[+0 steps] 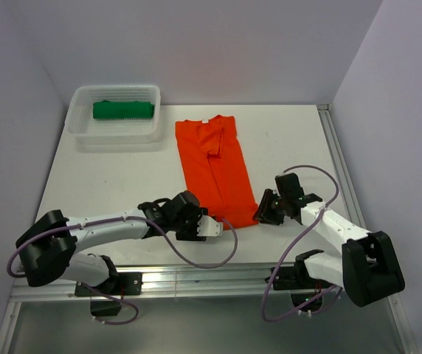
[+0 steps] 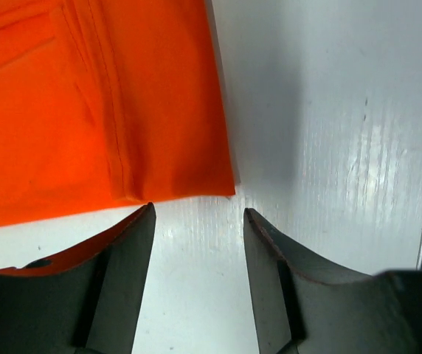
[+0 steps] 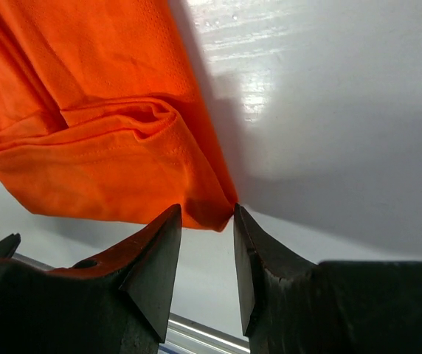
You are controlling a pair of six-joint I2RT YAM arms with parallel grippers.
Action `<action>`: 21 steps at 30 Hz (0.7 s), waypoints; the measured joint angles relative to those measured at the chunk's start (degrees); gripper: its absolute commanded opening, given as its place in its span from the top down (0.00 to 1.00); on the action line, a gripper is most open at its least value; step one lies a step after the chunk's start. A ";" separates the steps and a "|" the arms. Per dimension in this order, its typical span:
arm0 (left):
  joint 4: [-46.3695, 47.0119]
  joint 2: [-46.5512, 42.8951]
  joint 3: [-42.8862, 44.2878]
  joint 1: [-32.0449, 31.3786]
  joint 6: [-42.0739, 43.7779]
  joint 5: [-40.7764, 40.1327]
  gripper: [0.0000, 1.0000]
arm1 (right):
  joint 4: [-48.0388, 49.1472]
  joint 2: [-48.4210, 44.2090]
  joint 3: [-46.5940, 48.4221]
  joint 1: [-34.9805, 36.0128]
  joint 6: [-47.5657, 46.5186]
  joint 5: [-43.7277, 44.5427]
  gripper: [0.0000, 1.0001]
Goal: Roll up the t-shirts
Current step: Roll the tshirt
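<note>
L gripper (image 2: pixel 197 212) & R gripper (image 3: pixel 206 212), jaws apart, at orange t-shirt (image 1: pixel 218 166) hem.

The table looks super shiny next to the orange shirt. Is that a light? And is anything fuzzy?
Left wrist view: light glare streaks the white table beside the orange t-shirt, and the close dark fingers look soft. Right wrist view: a bright glare patch, plus a shadow along the cloth's edge. Top view: even and sharp.

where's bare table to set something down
Free: white table right of the folded orange t-shirt, up to the side rail; left of it, below the white mesh basket. Crowded: its near hem, with the left gripper and right gripper.
</note>
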 measured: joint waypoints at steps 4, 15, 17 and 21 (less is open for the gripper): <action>0.02 -2.71 -1.64 -0.02 0.87 -1.27 0.42 | 2.01 2.36 -0.09 0.00 0.20 -0.79 0.58; 1.84 -3.52 -4.33 -0.04 2.67 -2.82 0.43 | 4.55 5.20 -0.24 0.11 1.14 -1.53 0.84; 2.27 -3.52 -5.22 -0.07 3.04 -2.86 0.43 | 4.55 5.29 -0.24 0.11 1.25 -1.46 0.91; 2.45 -3.56 -6.58 -0.33 3.82 -2.75 0.44 | 4.44 5.29 -0.22 0.11 1.29 -1.31 1.00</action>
